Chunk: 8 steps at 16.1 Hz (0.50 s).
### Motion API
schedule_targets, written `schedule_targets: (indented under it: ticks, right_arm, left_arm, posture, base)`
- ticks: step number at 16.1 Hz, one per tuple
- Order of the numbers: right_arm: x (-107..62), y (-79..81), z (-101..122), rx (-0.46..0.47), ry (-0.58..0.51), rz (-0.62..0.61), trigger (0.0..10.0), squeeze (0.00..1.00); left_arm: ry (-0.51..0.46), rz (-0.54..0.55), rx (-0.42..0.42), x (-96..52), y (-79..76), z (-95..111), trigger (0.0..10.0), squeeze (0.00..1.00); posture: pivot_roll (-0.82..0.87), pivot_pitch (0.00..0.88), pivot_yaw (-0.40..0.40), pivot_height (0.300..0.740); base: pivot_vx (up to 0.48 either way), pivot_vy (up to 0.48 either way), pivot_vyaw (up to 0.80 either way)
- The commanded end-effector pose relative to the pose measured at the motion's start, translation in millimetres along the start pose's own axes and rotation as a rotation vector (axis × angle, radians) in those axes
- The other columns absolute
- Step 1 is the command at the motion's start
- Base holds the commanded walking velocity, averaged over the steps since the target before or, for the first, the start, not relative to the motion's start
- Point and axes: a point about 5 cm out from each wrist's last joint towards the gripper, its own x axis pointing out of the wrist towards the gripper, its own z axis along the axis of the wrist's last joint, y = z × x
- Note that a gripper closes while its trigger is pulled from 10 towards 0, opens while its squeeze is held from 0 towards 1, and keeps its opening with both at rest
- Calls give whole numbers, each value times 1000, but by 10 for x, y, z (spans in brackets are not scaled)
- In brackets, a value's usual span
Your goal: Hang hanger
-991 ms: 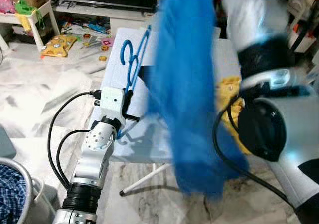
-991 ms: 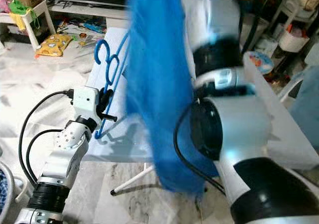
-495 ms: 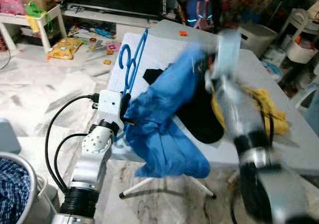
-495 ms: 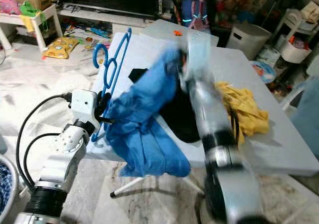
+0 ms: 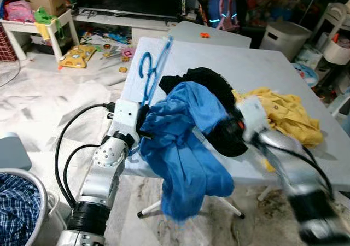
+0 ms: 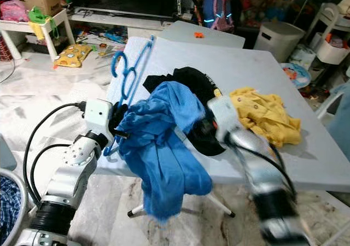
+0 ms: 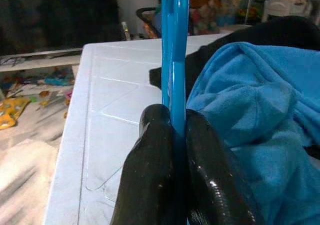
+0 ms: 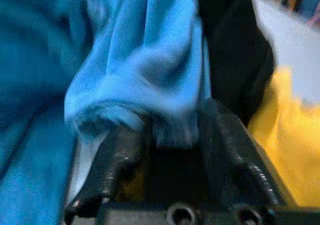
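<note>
A blue plastic hanger [image 5: 151, 71] stands on edge over the white table's [image 5: 257, 60] left front part. My left gripper [image 7: 174, 120] is shut on its lower bar, at the table's front left edge [image 5: 143, 117]. A blue garment [image 5: 183, 142] lies bunched beside the hanger and droops over the front edge. My right arm [image 5: 273, 147], blurred, reaches in from the right. Its right gripper [image 8: 170, 125] is shut on a fold of the blue garment, with the fingers [image 8: 117, 152] on either side of the cloth.
A black garment [image 5: 216, 87] and a yellow garment [image 5: 290, 112] lie on the table behind the blue one. A basket with plaid cloth [image 5: 16, 202] stands at lower left. Toys and a small white table [image 5: 41, 24] clutter the floor behind.
My right arm has swung down from high up to table height, bringing the blue garment down against the hanger. The left gripper kept its hold on the hanger. The camera tilted slightly.
</note>
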Motion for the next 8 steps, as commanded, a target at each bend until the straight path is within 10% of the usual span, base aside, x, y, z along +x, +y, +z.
schedule_targets:
  ticks: [1,5,8]
  right_arm:
    - [-94,-48,-26,27,17,3,10000,1000]
    - [-462,-28,-140,144,31,70,10000,1000]
    - [-552,275,-29,317,-78,208,10000,1000]
  left_arm:
    - [62,-15,-2,-13,-4,-129,10000,0]
    - [64,-15,-4,18,38,-128,10000,0]
    - [59,-39,-10,27,-12,-130,10000,0]
  posture:
    - [110,0,-97,740]
    - [102,0,-86,740]
    - [99,0,-83,740]
  base:
    - [0,0,0]
    - [0,0,0]
    - [0,0,0]
